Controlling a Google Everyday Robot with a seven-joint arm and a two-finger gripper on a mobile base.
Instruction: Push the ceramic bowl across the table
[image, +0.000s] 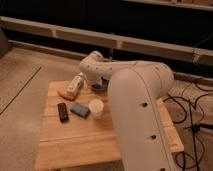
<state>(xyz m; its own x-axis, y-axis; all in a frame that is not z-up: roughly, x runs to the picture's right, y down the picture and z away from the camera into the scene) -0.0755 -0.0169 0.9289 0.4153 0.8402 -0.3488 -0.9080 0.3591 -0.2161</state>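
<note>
The ceramic bowl is dark and glossy and sits near the far edge of the light-wood table. Only part of it shows under my arm. My white arm fills the right foreground and reaches over the table's far side. Its gripper is at the wrist end, right at the bowl and mostly hidden by the wrist. Whether it touches the bowl cannot be made out.
A cream-white cup stands mid-table in front of the bowl. A flat blue block and a black bar lie to its left. A white bottle and an orange item lie far left. Cables trail on the floor at right.
</note>
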